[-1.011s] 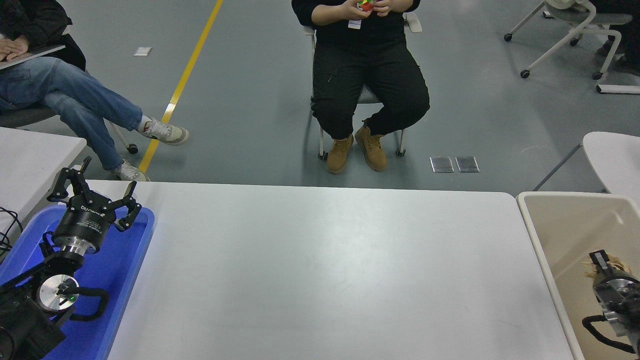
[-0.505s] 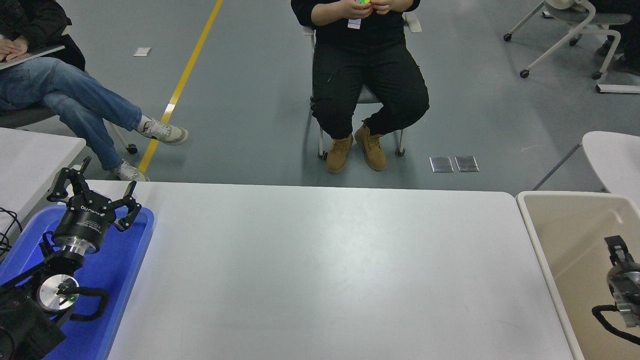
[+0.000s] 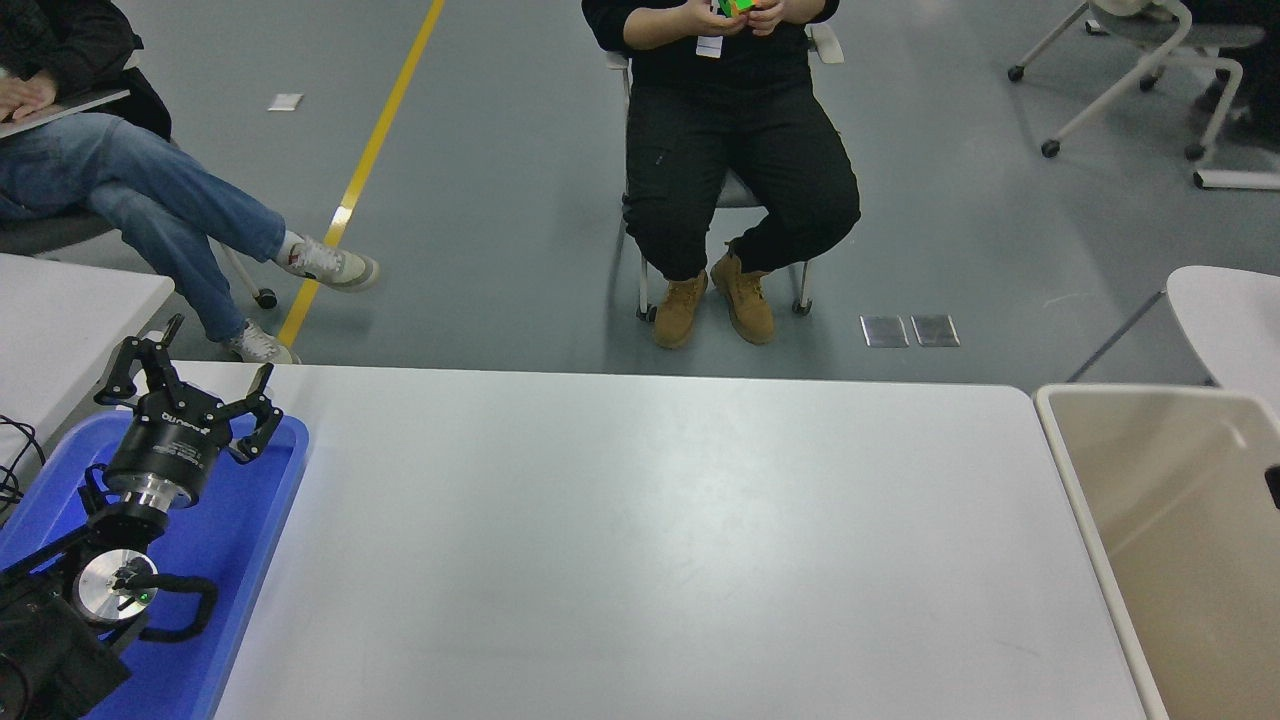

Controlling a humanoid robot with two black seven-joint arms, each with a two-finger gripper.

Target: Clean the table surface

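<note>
The white table surface [image 3: 640,540] fills the middle of the head view with nothing lying on it. My left gripper [image 3: 190,388] is parked at the lower left over the blue tray [image 3: 235,560], its fingers spread open and holding nothing. Of my right arm, only a small black sliver [image 3: 1273,485] shows at the right edge, over the beige bin [image 3: 1100,520]. Its gripper is out of the picture.
The beige bin stands against the table's right end and the blue tray at its left end. A person in black [image 3: 735,150] sits on a chair beyond the far edge. Another person in jeans [image 3: 150,200] sits at the far left.
My right arm has pulled back to the right, out of the bin and almost out of the picture. The tan thing at its fingers a second ago no longer shows. The left arm has not moved.
</note>
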